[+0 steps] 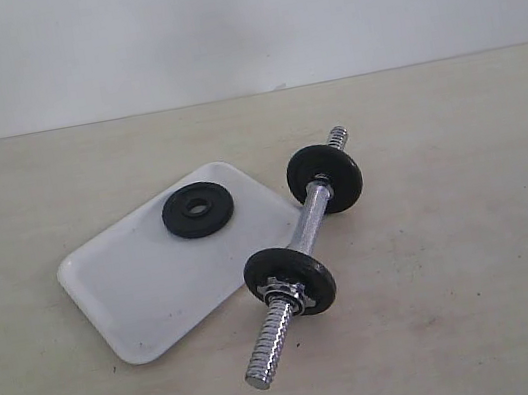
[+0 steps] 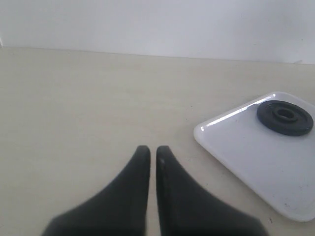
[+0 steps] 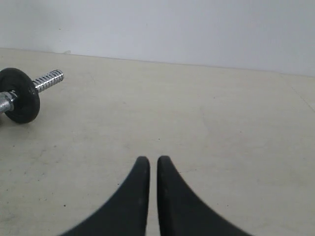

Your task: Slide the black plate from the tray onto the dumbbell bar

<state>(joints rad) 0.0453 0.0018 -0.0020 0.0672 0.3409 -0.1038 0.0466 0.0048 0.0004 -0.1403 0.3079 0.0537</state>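
The black plate [image 1: 198,209] lies flat near the far corner of the white tray [image 1: 147,288]; the left wrist view shows the plate [image 2: 285,117] and the tray [image 2: 256,152] too. The chrome dumbbell bar [image 1: 311,222] rests on the table beside the tray, carrying two black discs, the nearer one backed by a star collar [image 1: 285,292]. One bar end with a disc [image 3: 22,101] shows in the right wrist view. My left gripper [image 2: 153,150] is shut and empty, short of the tray. My right gripper [image 3: 153,160] is shut and empty over bare table. Neither arm shows in the exterior view.
A beige tabletop [image 1: 460,276] runs back to a pale wall [image 1: 234,20]. The bar's near threaded end [image 1: 269,351] points toward the table's front, and its far threaded end [image 1: 337,137] points toward the wall.
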